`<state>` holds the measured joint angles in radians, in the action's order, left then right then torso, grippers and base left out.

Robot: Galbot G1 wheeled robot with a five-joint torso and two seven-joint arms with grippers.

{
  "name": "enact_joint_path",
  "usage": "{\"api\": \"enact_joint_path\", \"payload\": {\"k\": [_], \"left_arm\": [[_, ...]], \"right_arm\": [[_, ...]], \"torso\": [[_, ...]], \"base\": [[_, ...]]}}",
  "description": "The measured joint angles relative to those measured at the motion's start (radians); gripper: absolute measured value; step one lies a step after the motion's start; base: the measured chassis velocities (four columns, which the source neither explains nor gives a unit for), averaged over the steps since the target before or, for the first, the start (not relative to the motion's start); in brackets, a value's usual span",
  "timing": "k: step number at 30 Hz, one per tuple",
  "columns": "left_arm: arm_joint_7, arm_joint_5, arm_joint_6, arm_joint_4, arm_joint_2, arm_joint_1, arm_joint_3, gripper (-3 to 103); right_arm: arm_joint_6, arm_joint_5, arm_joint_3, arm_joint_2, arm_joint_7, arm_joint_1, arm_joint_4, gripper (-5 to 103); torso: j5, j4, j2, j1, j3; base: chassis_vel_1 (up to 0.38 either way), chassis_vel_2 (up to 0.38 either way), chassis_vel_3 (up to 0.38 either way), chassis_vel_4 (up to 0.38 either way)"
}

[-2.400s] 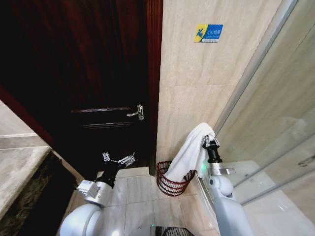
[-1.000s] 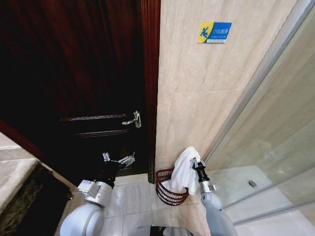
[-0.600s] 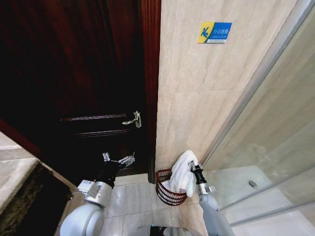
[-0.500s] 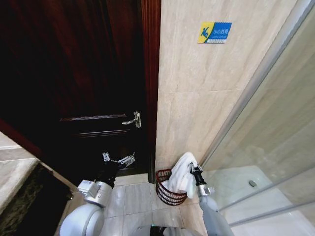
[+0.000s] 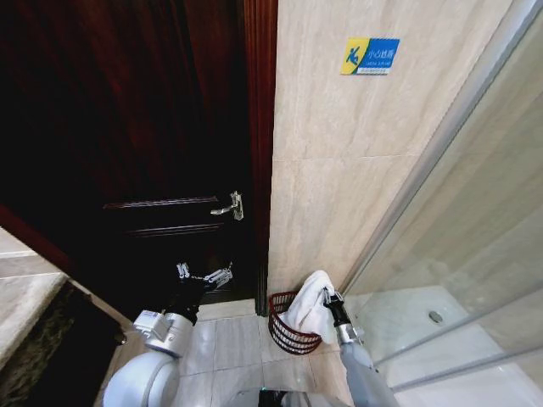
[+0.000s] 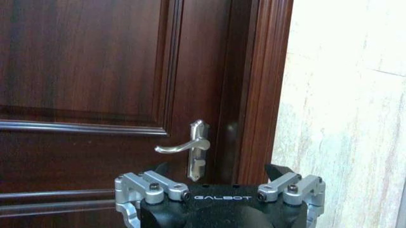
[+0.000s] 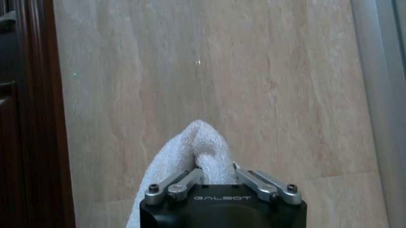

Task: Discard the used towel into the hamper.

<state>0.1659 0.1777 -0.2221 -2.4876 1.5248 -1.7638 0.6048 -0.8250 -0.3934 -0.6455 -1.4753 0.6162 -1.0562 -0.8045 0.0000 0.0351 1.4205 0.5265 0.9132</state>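
The right gripper (image 5: 328, 296) pinches the towel (image 5: 307, 307) at lower centre, above the hamper (image 5: 288, 326). Released off-centre, the cloth could drape over the rim. The left gripper (image 5: 204, 275) idles open by the door (image 5: 127, 144).

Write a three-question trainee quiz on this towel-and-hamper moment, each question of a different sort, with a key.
1. True or false: the right claw is shut on the towel.
2. Multiple choice: the hamper stands on the floor
A. in front of the dark wooden door
B. at the foot of the beige tiled wall, beside the door frame
C. inside the glass shower enclosure
3. Fill in: the left claw is raised in front of the dark door, below its metal ____.

Key
1. True: the towel sticks up between the fingers in the right wrist view, its lower part hanging into the hamper.
2. B
3. handle
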Motion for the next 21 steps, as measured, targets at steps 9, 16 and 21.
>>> {"api": "enact_joint_path", "payload": {"k": [9, 16, 21], "left_arm": [[0.0, 0.0, 0.0, 0.0, 0.0, 0.0, 0.0, 100], [0.0, 0.0, 0.0, 0.0, 0.0, 0.0, 0.0, 100], [0.0, 0.0, 0.0, 0.0, 0.0, 0.0, 0.0, 100]], "right_arm": [[0.001, 0.035, -0.02, -0.003, 0.015, 0.04, 0.12, 8], [0.001, 0.041, -0.023, -0.002, 0.022, 0.061, 0.166, 8], [0.002, 0.06, -0.028, -0.005, 0.023, 0.079, 0.195, 8]], "torso": [[0.0001, 0.0, 0.0, 0.0, 0.0], [0.0, 0.0, 0.0, 0.0, 0.0], [-0.0001, 0.0, 0.0, 0.0, 0.0]], "base": [[0.0, 0.0, 0.0, 0.0], [0.0, 0.0, 0.0, 0.0], [0.0, 0.0, 0.0, 0.0]]}}
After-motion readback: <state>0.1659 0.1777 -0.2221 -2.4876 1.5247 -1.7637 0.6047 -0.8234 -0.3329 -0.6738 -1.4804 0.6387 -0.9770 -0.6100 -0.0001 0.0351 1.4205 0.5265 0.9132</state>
